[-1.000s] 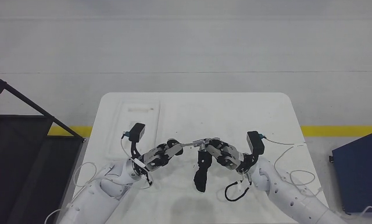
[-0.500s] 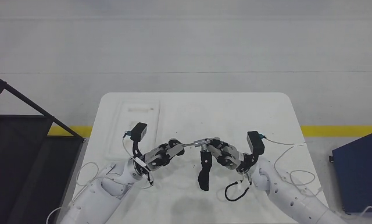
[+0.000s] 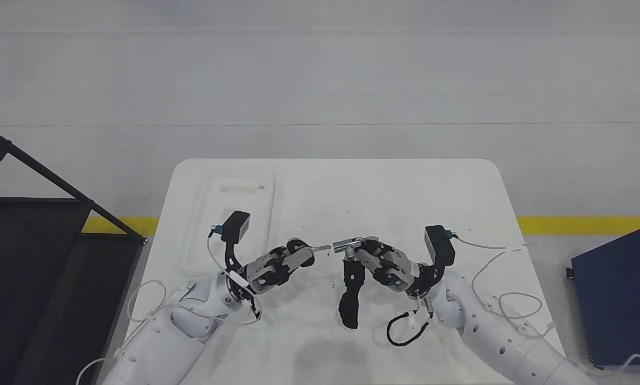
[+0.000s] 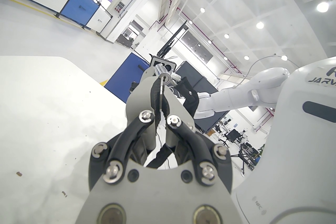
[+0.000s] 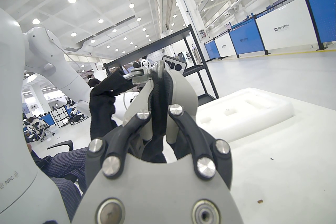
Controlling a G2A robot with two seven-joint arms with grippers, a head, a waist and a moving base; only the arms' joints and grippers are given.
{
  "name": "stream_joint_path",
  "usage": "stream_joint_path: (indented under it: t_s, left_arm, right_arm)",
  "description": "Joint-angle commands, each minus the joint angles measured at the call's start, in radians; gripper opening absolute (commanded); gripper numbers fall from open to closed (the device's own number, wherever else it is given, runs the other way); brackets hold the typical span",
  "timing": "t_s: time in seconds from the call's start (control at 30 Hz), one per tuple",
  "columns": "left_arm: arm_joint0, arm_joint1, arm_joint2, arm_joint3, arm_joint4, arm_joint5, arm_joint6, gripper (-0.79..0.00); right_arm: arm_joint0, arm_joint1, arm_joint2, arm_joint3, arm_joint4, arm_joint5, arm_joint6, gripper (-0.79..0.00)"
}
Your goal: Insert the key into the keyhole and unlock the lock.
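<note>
Key [image 4: 159,100] is clamped edge-on between the left gripper's [image 4: 159,89] fingers, blade pointing out past the tips. In the left wrist view the blade lines up with the round silver end of the lock [image 4: 164,75] just beyond it; cannot tell there whether the tip touches that face. The top view gives the spacing the wrist cameras hide: key [image 3: 318,248] and lock [image 3: 343,244] sit nose to nose above the middle of the table [image 3: 450,195], key tip just beside the lock's end. The left gripper [image 3: 297,252] is on the side of the left edge, the right gripper [image 3: 362,250] on the side of the right edge. In the right wrist view the right gripper [image 5: 159,78] is clenched on the lock [image 5: 138,76] through black fabric [image 5: 103,101], with the silver body sticking out past the fingertips. In the top view the fabric hangs loose below the lock. A white foam tray [image 5: 252,109] lies toward the table's far left corner. A black cable loop [image 3: 405,331] lies by the right arm, toward the near edge.
</note>
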Motion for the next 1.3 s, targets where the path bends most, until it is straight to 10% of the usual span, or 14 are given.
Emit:
stream_joint_path:
  t_s: [0.0, 1.27]
  left_arm:
    - [0.0, 0.0, 0.002, -0.001, -0.004, 0.0, -0.007, -0.785]
    - [0.001, -0.008, -0.058, -0.02, 0.1, 0.0, 0.016, -0.785]
  right_arm:
    - [0.0, 0.0, 0.0, 0.0, 0.0, 0.0, 0.0, -0.785]
    - [0.0, 0.0, 0.0, 0.0, 0.0, 0.0, 0.0, -0.785]
